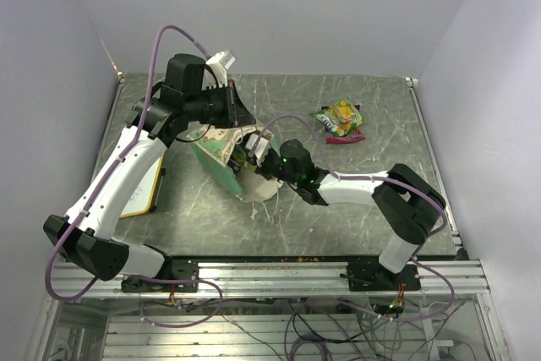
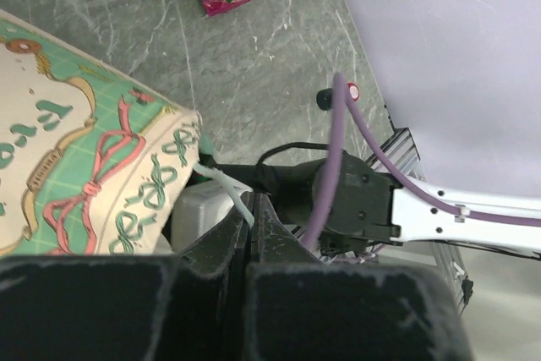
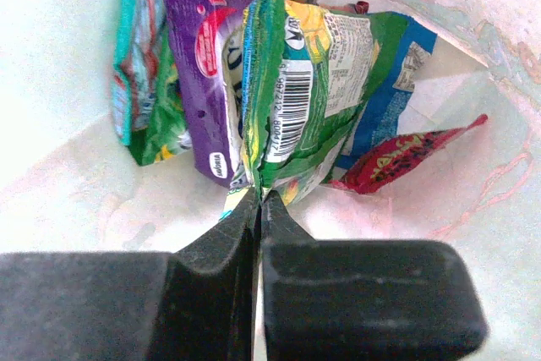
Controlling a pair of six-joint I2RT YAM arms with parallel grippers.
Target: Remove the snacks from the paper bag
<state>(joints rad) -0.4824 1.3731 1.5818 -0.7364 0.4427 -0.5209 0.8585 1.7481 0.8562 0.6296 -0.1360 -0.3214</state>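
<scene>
A: Anything legible?
B: Hardly. The green packet [image 3: 296,99] carries a barcode, digits too small. The red packet [image 3: 397,162] has blurred yellow lettering; the purple packet [image 3: 199,73] a tiny oval logo. Green ornamental letters on the paper bag [image 2: 51,150], cropped.

Paper bag [image 2: 93,166]: cream front, mint-green checks, pink ribbons, green bows. Inside it, colour everywhere: a green-and-yellow packet [image 3: 296,99] with a white barcode panel, a purple packet [image 3: 199,82] splashed red, a teal packet [image 3: 133,57], a red packet [image 3: 397,162] lettered yellow. Worktop [image 1: 279,99] grey-green, marbled with pale veins. Right pincer [image 3: 258,209] and left pincer [image 2: 251,209], both black.
</scene>
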